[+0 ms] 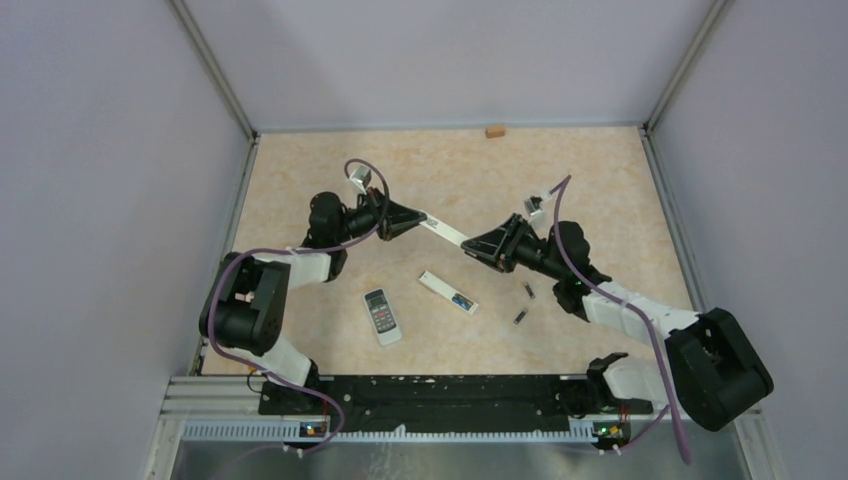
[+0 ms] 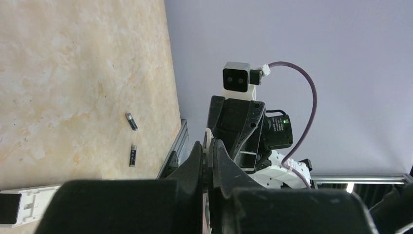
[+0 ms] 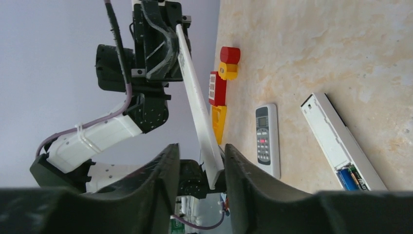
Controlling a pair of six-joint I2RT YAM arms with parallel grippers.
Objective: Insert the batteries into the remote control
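Note:
My left gripper (image 1: pixel 418 220) is shut on one end of a long thin white panel (image 1: pixel 442 230) and holds it above the table. In the left wrist view only the panel's edge shows between the closed fingers (image 2: pixel 208 146). My right gripper (image 1: pixel 470 243) is open around the panel's other end (image 3: pixel 197 107), which sits close to one finger. A long white remote (image 1: pixel 447 292) lies with its compartment open, and a bluish and a dark battery (image 3: pixel 353 178) sit in it. Two loose batteries (image 1: pixel 529 291) (image 1: pixel 519 317) lie to its right and also show in the left wrist view (image 2: pixel 131 121) (image 2: pixel 132 155).
A smaller grey-and-white remote (image 1: pixel 381 316) lies face up to the left of the long one (image 3: pixel 266 139). A small tan block (image 1: pixel 494 130) sits at the far edge. Red and yellow toy pieces (image 3: pixel 221 87) show on the table near its left edge in the right wrist view.

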